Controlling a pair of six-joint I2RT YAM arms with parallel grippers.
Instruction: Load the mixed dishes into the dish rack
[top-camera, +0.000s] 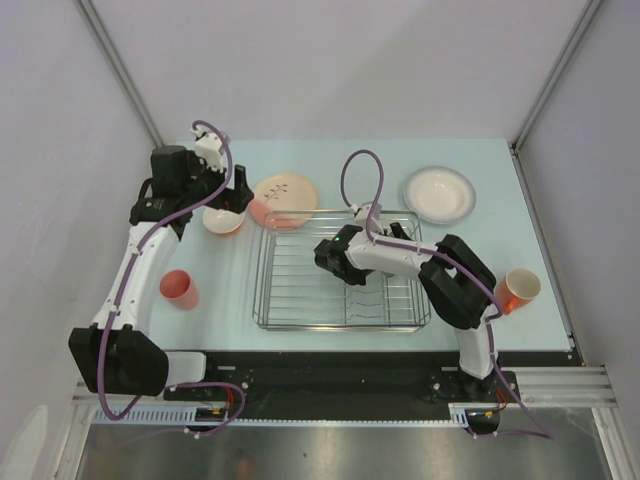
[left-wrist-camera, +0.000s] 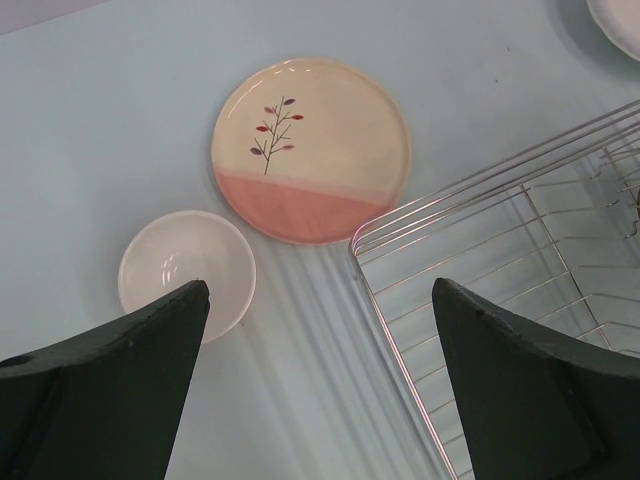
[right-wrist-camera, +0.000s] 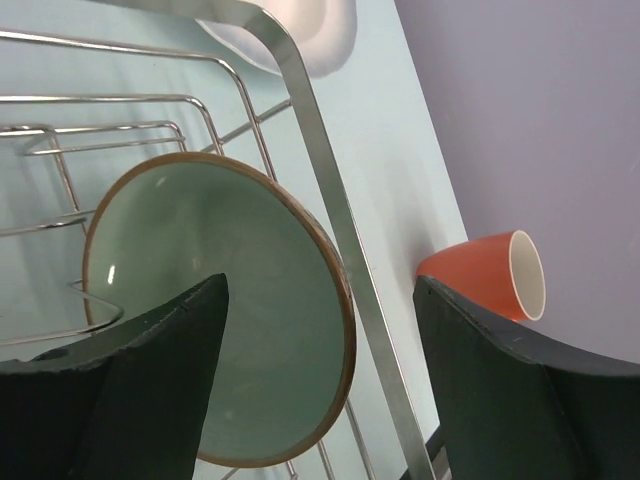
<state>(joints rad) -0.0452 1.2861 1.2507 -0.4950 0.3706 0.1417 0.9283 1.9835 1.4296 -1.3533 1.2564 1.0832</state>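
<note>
1. Rack: shallow rectangular chrome wire basket with thin shiny rods and rounded corners. It sits mid-table, between the two arms.
2. Table: flat, matte, pale blue-green.
3. Right gripper: is held nearly level above the rack, and its dark matte fingers are spread wide. Part of the green bowl lies between them, but I cannot tell if there is contact.
4. Green bowl: round, smooth, glossy pale green with a thin brown rim. It is in the rack near the right side rail, tilted up on edge among the wires. In the top view the arm hides it.
5. Left gripper: hangs over the far-left table, jaws wide apart and holding nothing.
6. Orange bowl: small and round with a glossy white inside. The orange outside shows only in the top view. It sits on the table below the left finger, left of the rack.
7. Plate: flat, round and cream, with one pink segment and a thin twig motif. It lies on the table just beside the rack's far-left corner; contact is unclear.
8. Shallow bowl: wide and white with a greyish rim, on the table beyond the rack's far-right corner.
9. Tumbler: salmon-pink and cylindrical, left of the rack near the left arm.
10. Mug: orange outside and white inside, on the table right of the rack, apart from it.
</note>
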